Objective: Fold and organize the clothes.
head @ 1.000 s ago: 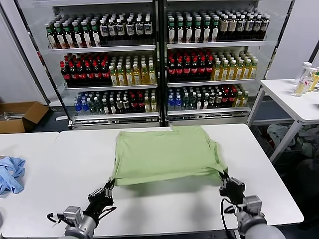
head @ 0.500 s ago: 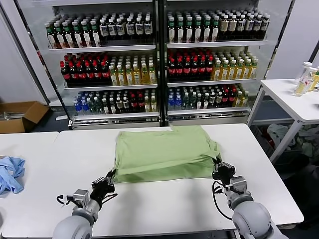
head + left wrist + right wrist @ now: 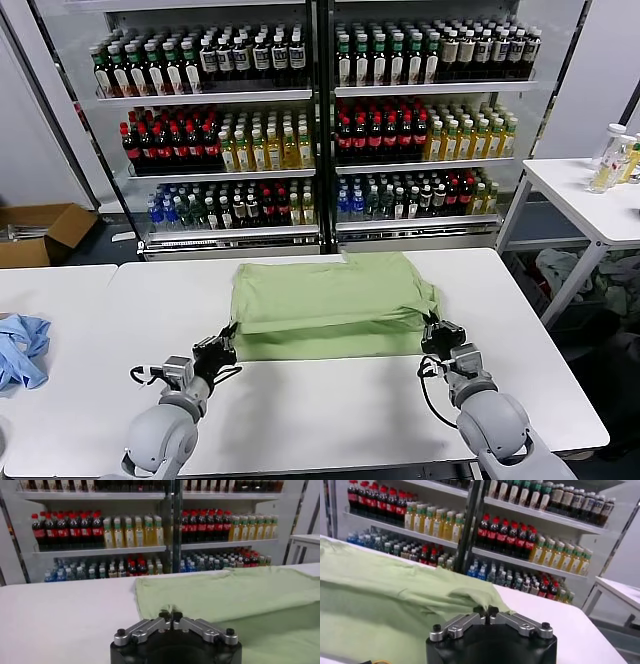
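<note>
Polo shirt (image 3: 330,305) lies on the white worktop (image 3: 330,410), centred toward the far edge, in front of the drinks shelving (image 3: 320,120). It reads as a wide rectangle, plain back side up, with a doubled layer along the near half.

Change over the last second: the near hem, earlier held up off the worktop and stretched toward the robot, has been carried forward and is still held up over the body of the shirt. Fabric beneath rests flat; the held hem still hangs in the air.

Left end effector (image 3: 222,346) sits at the near-left corner of the fold. In the left wrist view its fingertips stand close together (image 3: 170,615); cloth is pinched between them.

Right end effector (image 3: 436,332) sits at the near-right corner. Right wrist view shows tips nearly together (image 3: 485,611) with green fabric bunched right at them; still clamped.

Judgement: one lengthwise fold is being placed. Release is yet to come. Further folds probably remain, since the shirt is still wide.

Light blue garment (image 3: 22,350) lies on the neighbouring worktop, well apart, untouched
</note>
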